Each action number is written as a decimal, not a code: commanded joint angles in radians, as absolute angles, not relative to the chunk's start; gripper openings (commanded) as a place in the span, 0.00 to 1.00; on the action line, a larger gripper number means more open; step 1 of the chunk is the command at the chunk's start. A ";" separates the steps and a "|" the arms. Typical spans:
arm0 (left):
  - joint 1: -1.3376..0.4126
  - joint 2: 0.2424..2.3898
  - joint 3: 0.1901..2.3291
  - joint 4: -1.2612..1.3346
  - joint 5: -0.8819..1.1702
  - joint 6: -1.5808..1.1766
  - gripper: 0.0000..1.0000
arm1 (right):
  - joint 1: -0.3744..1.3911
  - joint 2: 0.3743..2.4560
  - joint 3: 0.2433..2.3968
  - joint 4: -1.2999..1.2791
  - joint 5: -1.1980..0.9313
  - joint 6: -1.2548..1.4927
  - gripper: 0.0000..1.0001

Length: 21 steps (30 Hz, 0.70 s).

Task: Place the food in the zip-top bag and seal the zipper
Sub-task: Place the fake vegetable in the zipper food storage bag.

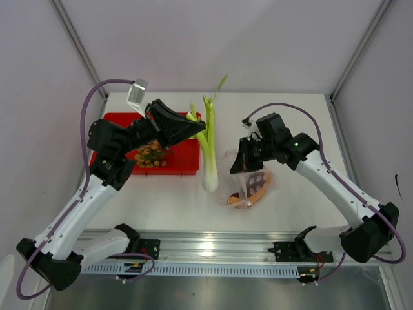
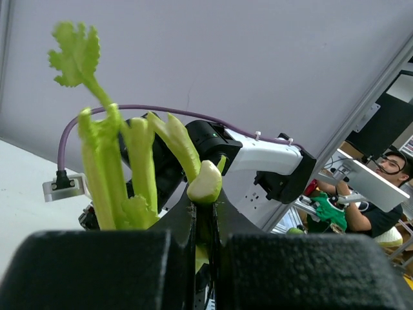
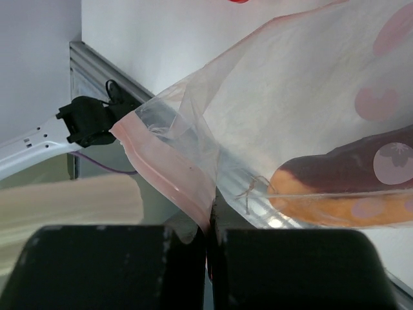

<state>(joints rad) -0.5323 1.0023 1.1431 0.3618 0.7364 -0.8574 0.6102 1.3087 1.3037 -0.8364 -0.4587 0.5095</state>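
My left gripper (image 1: pixel 195 127) (image 2: pixel 205 201) is shut on one pale green stalk (image 2: pixel 205 183) of the long green-white stalks (image 1: pixel 208 150), near their leafy end. Their white base (image 1: pixel 210 181) lies just left of the zip-top bag (image 1: pixel 253 186). My right gripper (image 1: pixel 241 165) (image 3: pixel 210 216) is shut on the zipper (image 3: pixel 169 169), the pink strip at the bag's mouth, holding it up. Inside the bag lie the purple-brown sweet potato (image 3: pixel 352 165) and an orange piece (image 3: pixel 322 200). The tan berries (image 1: pixel 151 155) sit in the red tray.
The red tray (image 1: pixel 184 158) stands at the back left, partly under my left arm. A metal rail (image 1: pixel 206 245) runs along the near table edge. White walls close in the back and both sides.
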 commanded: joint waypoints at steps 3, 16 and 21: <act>-0.569 1.048 1.198 0.468 0.721 -0.825 0.01 | 0.620 1.295 1.287 -0.793 -0.531 0.535 0.00; -0.620 1.124 1.218 0.492 0.730 -0.759 0.01 | 0.623 1.279 1.278 -0.698 -0.732 0.618 0.00; -0.629 1.154 1.218 0.541 0.744 -0.762 0.01 | 0.623 1.261 1.246 -0.692 -0.761 0.633 0.00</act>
